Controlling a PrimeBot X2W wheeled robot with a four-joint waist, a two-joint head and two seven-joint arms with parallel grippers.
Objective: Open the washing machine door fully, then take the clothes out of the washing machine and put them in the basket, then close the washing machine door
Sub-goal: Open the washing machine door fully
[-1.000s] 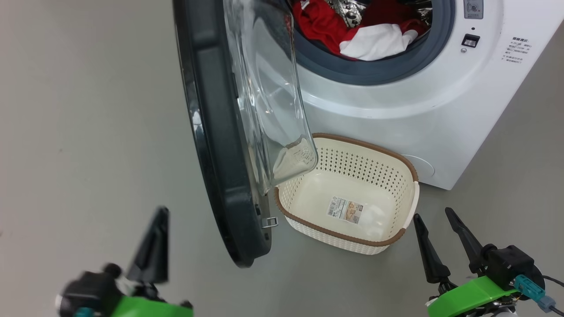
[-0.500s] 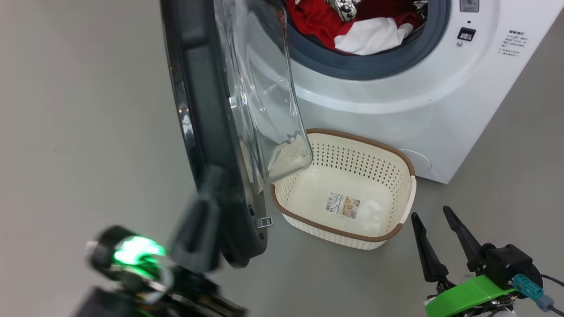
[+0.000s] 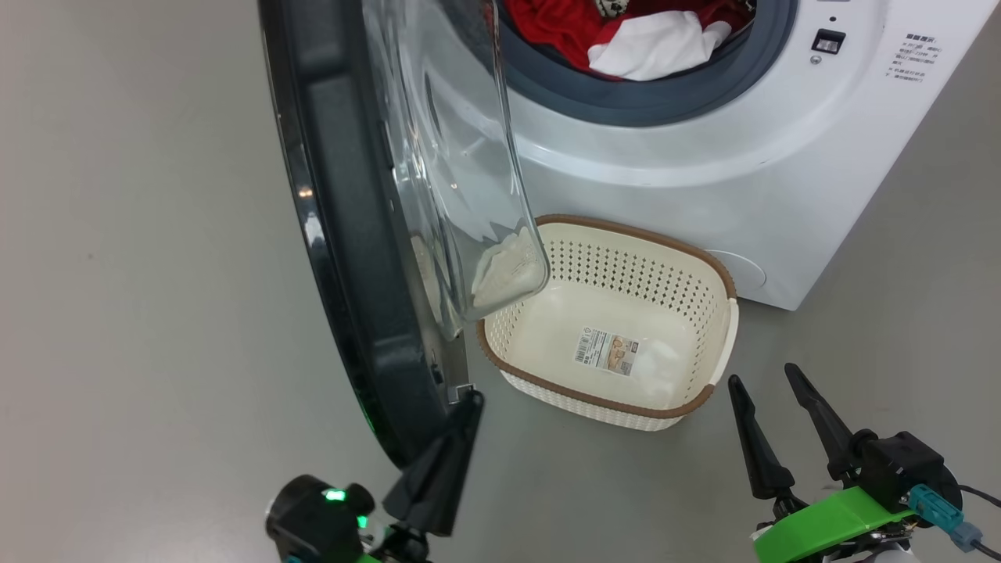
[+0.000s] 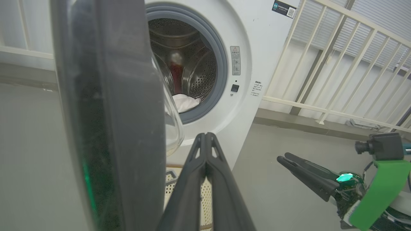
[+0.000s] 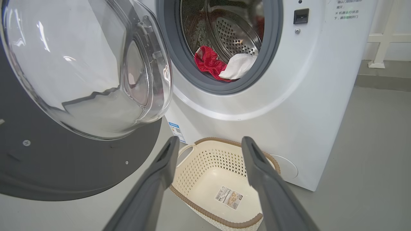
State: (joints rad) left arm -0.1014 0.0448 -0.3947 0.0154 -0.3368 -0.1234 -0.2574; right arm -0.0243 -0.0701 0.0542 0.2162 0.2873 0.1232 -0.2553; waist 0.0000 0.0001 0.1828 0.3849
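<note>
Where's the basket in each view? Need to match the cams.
Head view: basket right of centre, on the floor, its left corner behind the glass of the washing machine door.
Left wrist view: basket bottom centre, mostly hidden behind the shut left hand.
Right wrist view: basket bottom centre, between the fingers of the open right hand.
Shared landmark: white garment at the drum mouth.

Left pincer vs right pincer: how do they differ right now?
Left pincer is shut, fingers pressed together; right pincer is open, fingers spread. Left pincer's tip sits by the lower edge of the round black-rimmed glass door; right pincer hangs beside the cream perforated plastic basket, apart from it. Both have long dark tapered fingers.
</note>
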